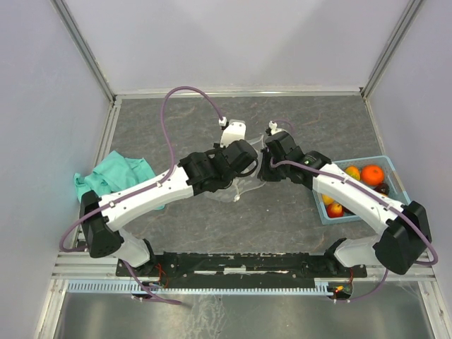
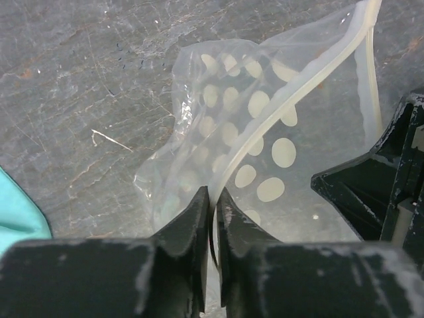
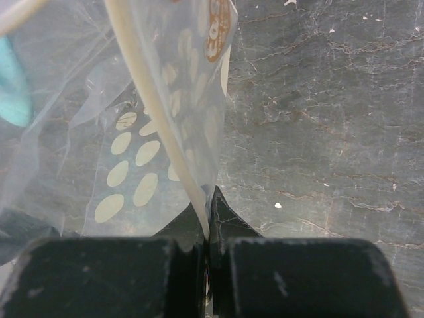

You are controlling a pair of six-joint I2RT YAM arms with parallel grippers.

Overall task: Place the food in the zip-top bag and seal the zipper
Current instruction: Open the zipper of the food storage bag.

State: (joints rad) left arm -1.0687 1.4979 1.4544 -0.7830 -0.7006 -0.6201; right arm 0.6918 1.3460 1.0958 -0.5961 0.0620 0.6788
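Lab robot cell: plain walls [image 1: 233,35], aluminium frame [image 1: 85,51], stone-look tabletop [image 1: 282,219].

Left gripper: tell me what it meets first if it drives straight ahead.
The left gripper, pinching the zipper, would run into the dotted zip-top bag right ahead; the table lies behind, though depth is unclear.

Crumpled teal cloth [image 1: 116,173] left, blue basket [image 1: 364,160] right, on grey table [image 1: 176,120]

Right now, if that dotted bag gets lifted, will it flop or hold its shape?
Probably floppy: the zip-top bag is thin, crumpled film. Its zipper strip looks stiffer, likely holding a line. Probably light; the food sits in the basket.
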